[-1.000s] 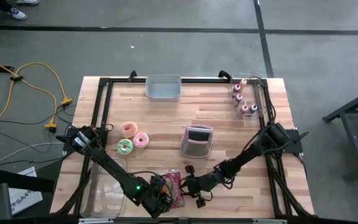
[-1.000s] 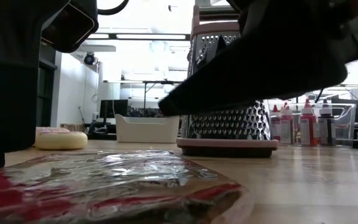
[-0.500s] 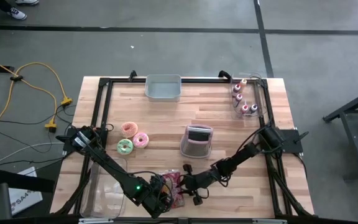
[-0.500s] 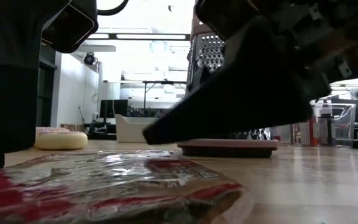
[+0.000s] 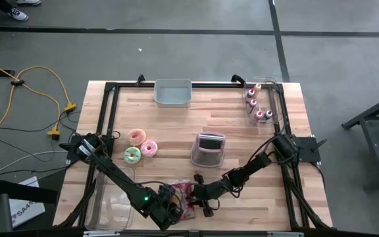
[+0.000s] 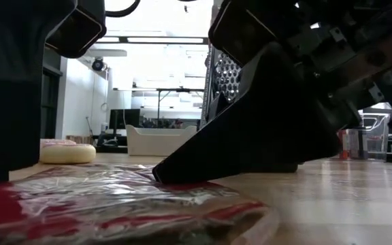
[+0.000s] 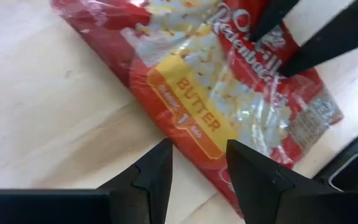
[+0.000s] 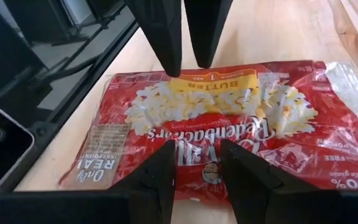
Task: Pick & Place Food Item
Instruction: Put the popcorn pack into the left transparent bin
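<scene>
A red popcorn bag [image 5: 182, 198] lies flat on the wooden counter [image 5: 176, 125] near its front edge, just right of a clear bin [image 5: 110, 201] at the front left corner. Its wrapper is shiny, with a yellow "BUTTER" label [image 7: 194, 121] across the middle.

Both arms meet at the bag. The left gripper [image 7: 197, 163] hangs just over the bag's left end, its fingers [image 7: 157, 171] standing a little apart with the butter label showing in the gap between them; they close on nothing. The right gripper [image 8: 197, 163] comes in low from the right side, its fingers [image 8: 163, 171] drawn nearly together, tips at the bag's edge over the printed brand name. Whether those tips touch the wrapper cannot be told. In the right wrist view the left fingers [image 8: 160, 31] point down at the far side of the bag, just above it. In the low view the right arm's dark bulk [image 6: 271, 102] sits close above the crinkled wrapper [image 6: 121, 201].

Farther back on the counter stands a box grater [image 5: 208, 149] near the middle. Three donuts [image 5: 140, 147] lie together to the left. A grey tray [image 5: 173, 93] sits at the back edge, and small bottles [image 5: 255, 102] stand in a clear holder at the back right corner.
</scene>
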Robot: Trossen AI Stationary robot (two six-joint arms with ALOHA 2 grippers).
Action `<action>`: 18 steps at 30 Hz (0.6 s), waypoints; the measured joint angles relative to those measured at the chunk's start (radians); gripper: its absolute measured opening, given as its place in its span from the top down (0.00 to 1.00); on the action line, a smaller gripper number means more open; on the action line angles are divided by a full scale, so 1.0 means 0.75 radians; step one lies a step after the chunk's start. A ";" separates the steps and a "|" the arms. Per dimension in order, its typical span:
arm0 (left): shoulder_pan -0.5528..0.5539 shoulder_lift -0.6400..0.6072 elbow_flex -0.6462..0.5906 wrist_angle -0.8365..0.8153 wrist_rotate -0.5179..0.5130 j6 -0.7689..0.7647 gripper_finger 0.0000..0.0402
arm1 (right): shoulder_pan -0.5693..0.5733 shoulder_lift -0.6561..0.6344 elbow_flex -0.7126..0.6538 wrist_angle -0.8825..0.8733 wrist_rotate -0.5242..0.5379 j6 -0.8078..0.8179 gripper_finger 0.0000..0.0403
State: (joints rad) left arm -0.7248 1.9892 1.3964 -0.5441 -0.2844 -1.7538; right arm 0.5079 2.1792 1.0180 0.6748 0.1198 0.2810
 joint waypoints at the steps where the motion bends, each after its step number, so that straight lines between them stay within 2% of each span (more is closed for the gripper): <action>1: 0.000 -0.001 0.000 -0.009 0.000 -0.004 0.64 | -0.001 0.000 0.000 -0.006 0.001 0.016 0.72; 18: -0.027 -0.004 0.000 -0.070 -0.054 -0.075 0.64 | -0.001 0.003 -0.002 -0.013 0.006 0.048 0.72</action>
State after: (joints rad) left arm -0.7448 1.9865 1.3964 -0.5964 -0.3247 -1.8103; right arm 0.5076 2.1811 1.0164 0.6647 0.1246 0.3172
